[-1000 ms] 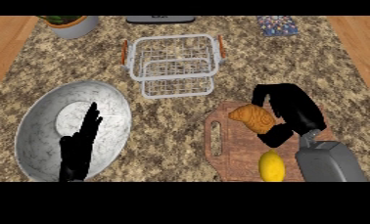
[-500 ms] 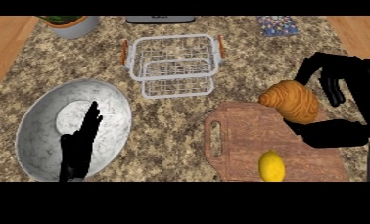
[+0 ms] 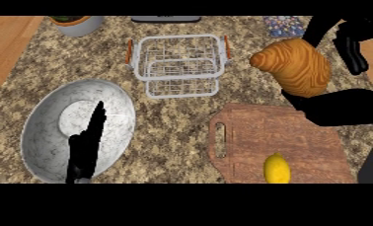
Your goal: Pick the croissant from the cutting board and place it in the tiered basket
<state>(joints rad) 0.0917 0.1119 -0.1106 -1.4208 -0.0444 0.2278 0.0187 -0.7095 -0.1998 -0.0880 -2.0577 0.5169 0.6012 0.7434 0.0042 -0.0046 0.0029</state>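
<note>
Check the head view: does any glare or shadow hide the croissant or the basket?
Head view: even light, no glare on the tiered basket; the croissant is evenly lit, only its lower edge covered by the right hand; it looks oversized, probably nearer the camera.

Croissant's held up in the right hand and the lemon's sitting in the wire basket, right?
Not quite. The head view shows the lemon on the cutting board, not in the wire basket. The croissant is indeed held up in the right hand.
</note>
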